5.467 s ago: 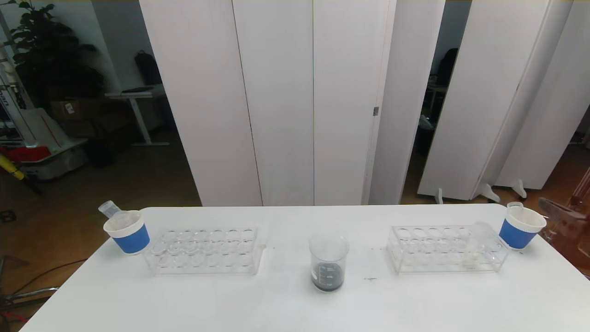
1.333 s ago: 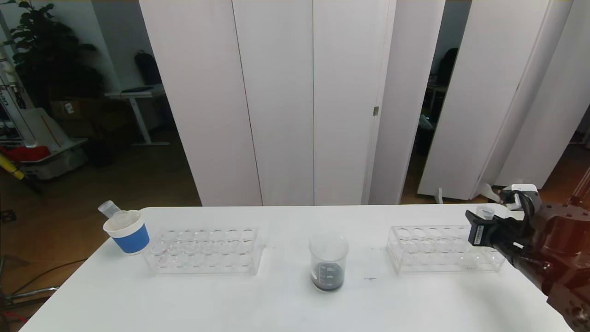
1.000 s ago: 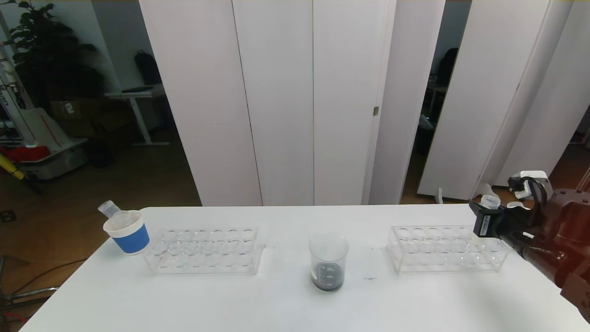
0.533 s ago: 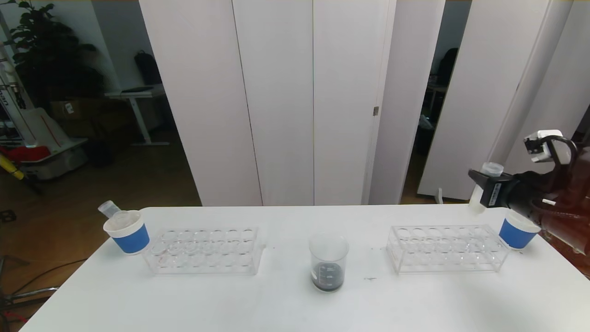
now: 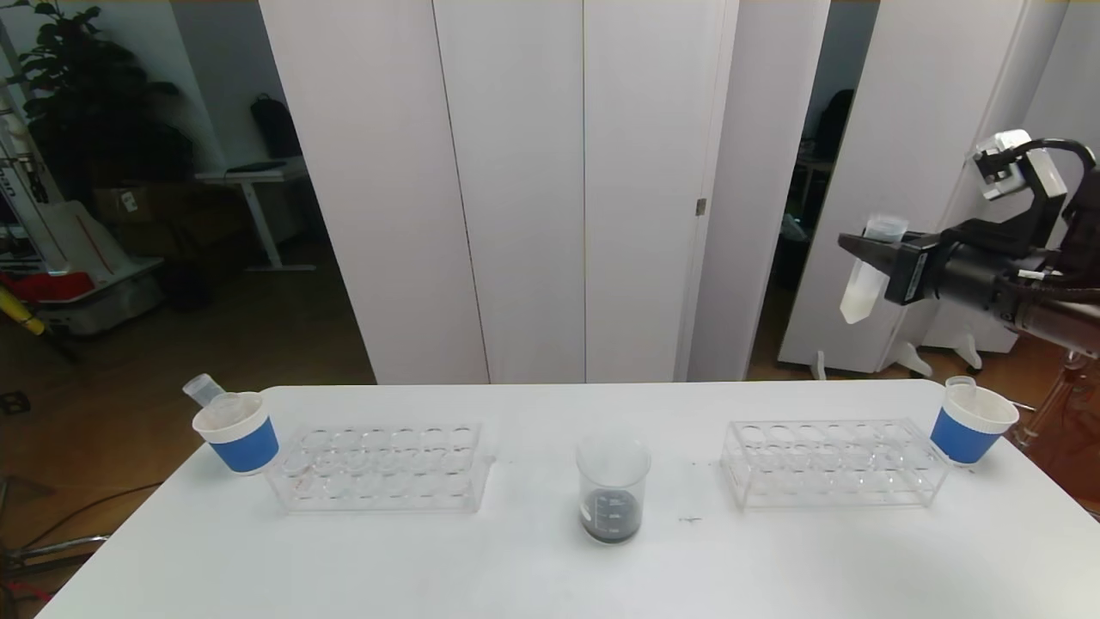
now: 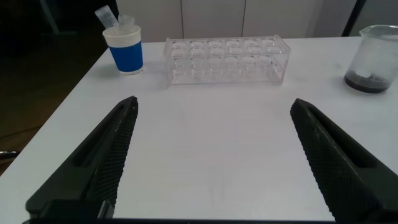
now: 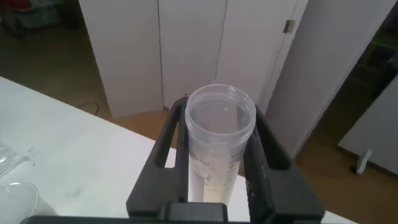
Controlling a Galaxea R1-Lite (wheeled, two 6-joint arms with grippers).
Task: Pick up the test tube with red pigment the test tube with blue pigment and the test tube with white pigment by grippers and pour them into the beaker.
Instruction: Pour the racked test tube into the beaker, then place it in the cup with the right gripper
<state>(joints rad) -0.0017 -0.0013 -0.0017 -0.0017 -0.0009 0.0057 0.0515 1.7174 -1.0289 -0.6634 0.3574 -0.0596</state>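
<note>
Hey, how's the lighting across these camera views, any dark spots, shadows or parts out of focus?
Head view: table evenly bright, room at the left dark, faint shadow under the beaker. Left wrist view: left gripper fingers near and soft. Right wrist view: test tube with white pigment sharp, background softer.

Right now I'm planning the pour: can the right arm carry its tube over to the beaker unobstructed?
Probably yes. The right claw holds the test tube with white pigment high above the right rack, and only bare table surrounds the beaker.
</note>
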